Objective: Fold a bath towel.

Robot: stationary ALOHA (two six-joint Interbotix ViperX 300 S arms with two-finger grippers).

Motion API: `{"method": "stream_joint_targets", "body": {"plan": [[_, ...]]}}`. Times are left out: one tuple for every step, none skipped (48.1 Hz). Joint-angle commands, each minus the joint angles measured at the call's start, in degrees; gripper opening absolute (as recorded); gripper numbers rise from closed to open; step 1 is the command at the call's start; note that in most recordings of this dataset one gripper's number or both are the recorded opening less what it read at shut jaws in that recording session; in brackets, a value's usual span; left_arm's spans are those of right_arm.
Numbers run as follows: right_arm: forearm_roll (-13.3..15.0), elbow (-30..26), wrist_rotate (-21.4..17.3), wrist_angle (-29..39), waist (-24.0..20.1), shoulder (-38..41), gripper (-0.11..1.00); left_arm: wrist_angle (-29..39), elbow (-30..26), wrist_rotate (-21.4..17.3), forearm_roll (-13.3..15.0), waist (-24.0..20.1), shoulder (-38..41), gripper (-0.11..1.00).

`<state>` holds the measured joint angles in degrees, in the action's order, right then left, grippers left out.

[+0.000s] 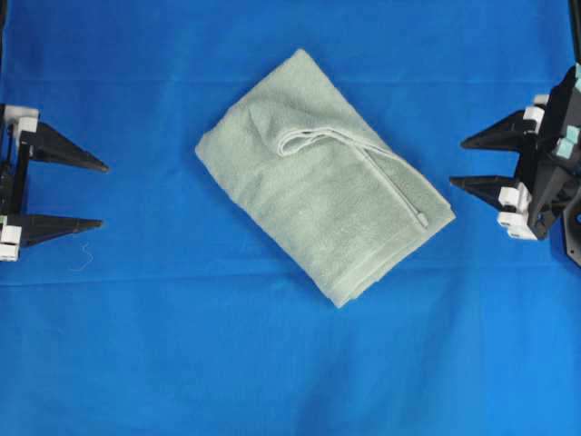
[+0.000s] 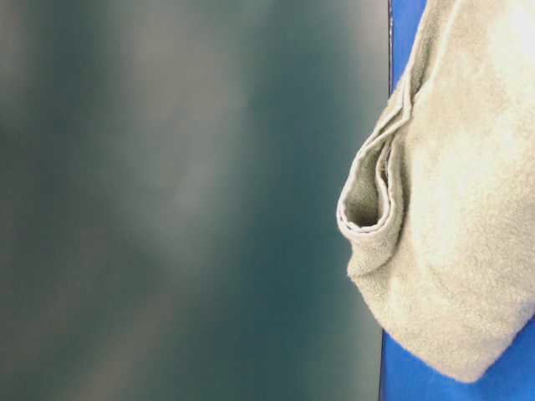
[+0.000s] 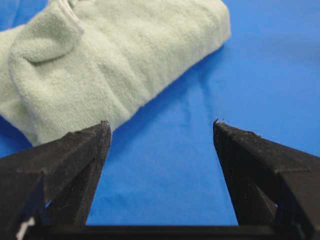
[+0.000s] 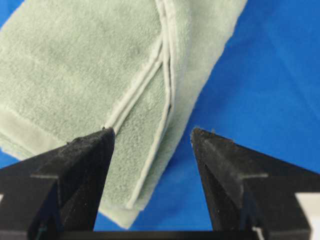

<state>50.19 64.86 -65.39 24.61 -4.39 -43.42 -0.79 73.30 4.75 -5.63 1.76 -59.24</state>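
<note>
Pale sage-green terry bath towel [image 1: 318, 186], folded, diagonal, mid blue cloth bench [image 1: 136, 345]. L tool [image 1: 104, 194], R tool [image 1: 456, 162]: wide, empty, well apart fr. towel.

Bright, even light throughout (table-level view's left half blurred).

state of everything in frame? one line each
bath towel: loosely and unevenly folded, lying diagonally on the blue cloth, hemmed edges on top, not held
left tool: open, empty, apart from the towel
right tool: open, empty, apart from the towel
</note>
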Motion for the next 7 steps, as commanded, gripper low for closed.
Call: {"method": "stream_joint_targets", "body": {"plan": [[0.8, -0.6, -0.1, -0.4, 0.2, 0.0, 0.64, -0.4, -0.5, 0.1, 0.1, 0.3, 0.3, 0.79], [0.7, -0.6, -0.1, -0.5, 0.1, -0.1, 0.64, -0.4, -0.5, 0.1, 0.1, 0.2, 0.3, 0.79], [0.8, -0.6, -0.1, -0.6, 0.2, -0.1, 0.64, -0.4, -0.5, 0.1, 0.1, 0.2, 0.3, 0.79], [0.7, -0.6, -0.1, -0.7, 0.2, -0.2, 0.64, -0.4, -0.5, 0.1, 0.1, 0.3, 0.3, 0.79], [0.7, -0.6, -0.1, -0.8, 0.2, -0.3, 0.64, -0.4, -0.5, 0.0, 0.1, 0.2, 0.3, 0.79], [0.7, -0.6, -0.1, -0.9, 0.2, -0.4, 0.64, -0.4, -0.5, 0.1, 0.1, 0.2, 0.3, 0.79], [0.7, -0.6, -0.1, -1.0, 0.2, -0.4, 0.64, -0.4, -0.5, 0.1, 0.1, 0.2, 0.3, 0.79]]}}
